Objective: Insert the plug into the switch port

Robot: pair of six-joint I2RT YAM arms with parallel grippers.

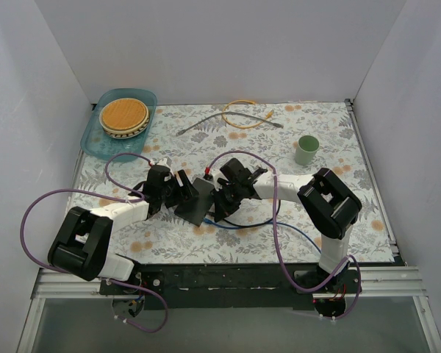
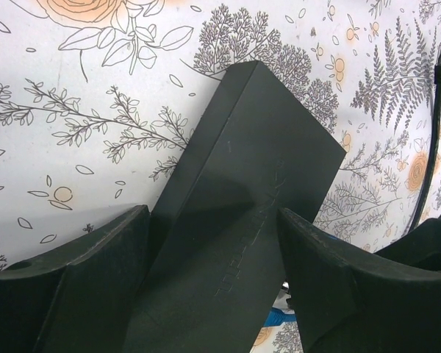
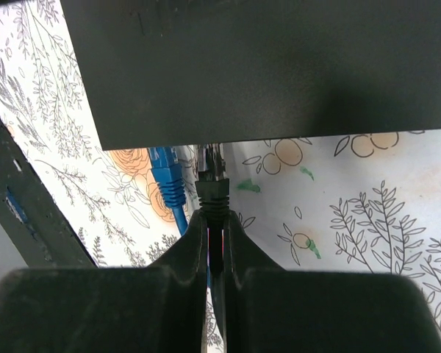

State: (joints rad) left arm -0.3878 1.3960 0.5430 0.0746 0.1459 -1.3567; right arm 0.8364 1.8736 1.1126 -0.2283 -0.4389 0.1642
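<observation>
**At the switch's socket edge: plug pinched, box not clamped**

Between my two arms, the switch (image 1: 194, 204) sits tilted over the floral tablecloth (image 1: 331, 220). My left gripper (image 2: 213, 220) is at the switch's left edge, with one finger over its top. The jaws are spread wide, so I read the switch as not gripped.

On the switch's other side, my right gripper (image 3: 214, 220) is closed almost fully on the black plug (image 3: 214, 193), just behind its boot. The plug's clear tip reaches the switch's narrow edge. I cannot tell whether it is seated, because that edge hides the tip. Just beside it, a blue plug (image 3: 167, 179) meets the same edge.

Well beyond the switch, away from the arm bases, lie a teal tray (image 1: 92, 141) holding a woven plate (image 1: 123, 115), a yellow cable (image 1: 240, 114) and a green cup (image 1: 306, 149).
</observation>
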